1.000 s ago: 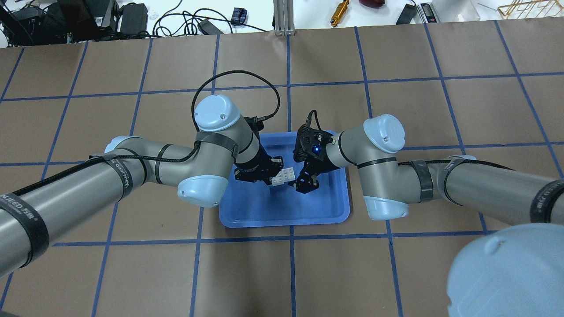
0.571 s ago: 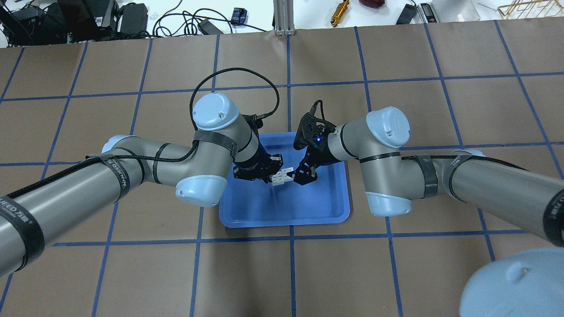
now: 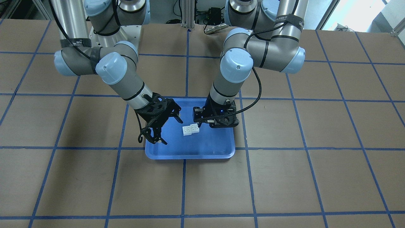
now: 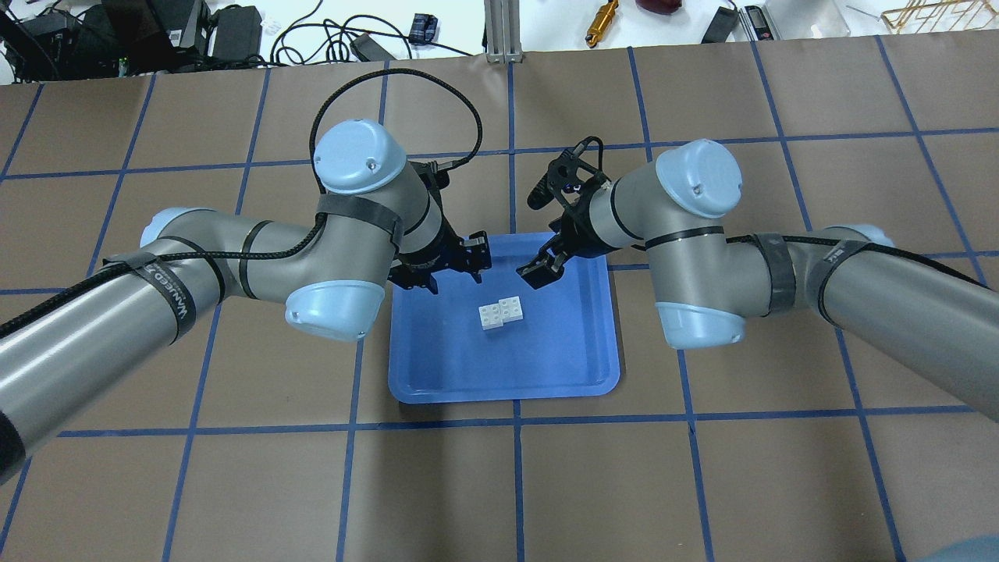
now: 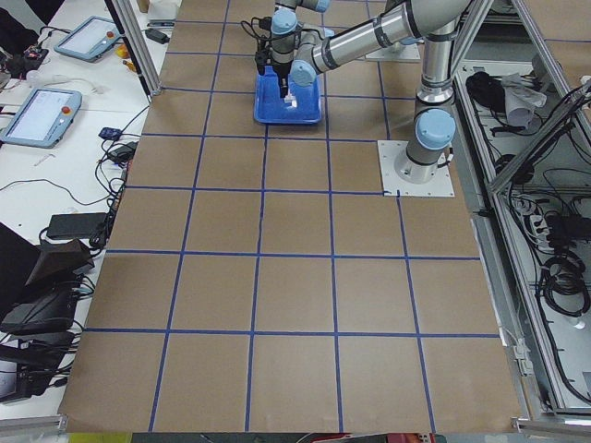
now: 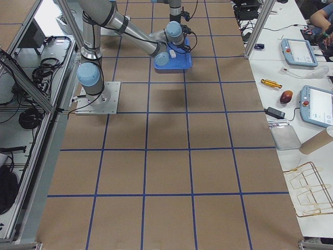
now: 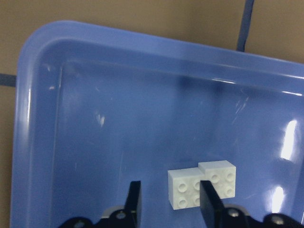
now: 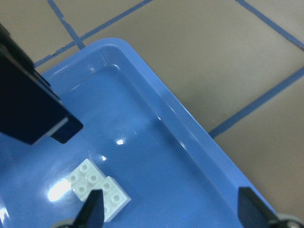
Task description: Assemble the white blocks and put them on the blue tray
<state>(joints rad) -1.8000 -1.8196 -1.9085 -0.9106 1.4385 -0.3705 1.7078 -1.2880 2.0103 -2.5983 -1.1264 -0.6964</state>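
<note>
The two white blocks (image 4: 500, 314) are joined with an offset and lie on the floor of the blue tray (image 4: 499, 367). They also show in the front view (image 3: 191, 129) and in both wrist views (image 7: 202, 188) (image 8: 97, 188). My left gripper (image 4: 445, 269) is open and empty over the tray's far left part, apart from the blocks. Its right finger partly hides the blocks in its wrist view. My right gripper (image 3: 163, 129) is open and empty over the tray's far right part (image 4: 546, 261), also apart from the blocks.
The tray (image 3: 202, 145) sits mid-table on brown paper with a blue tape grid (image 4: 515, 468). Beyond the far edge lie cables (image 4: 312, 35), a metal post (image 4: 503, 31) and a brass-coloured tool (image 4: 601, 19). Both forearms reach over the table on either side of the tray.
Both grippers have drawn back from the joined blocks toward the tray's far edge. The left gripper has let go, and the blocks now lie alone on the tray floor.
</note>
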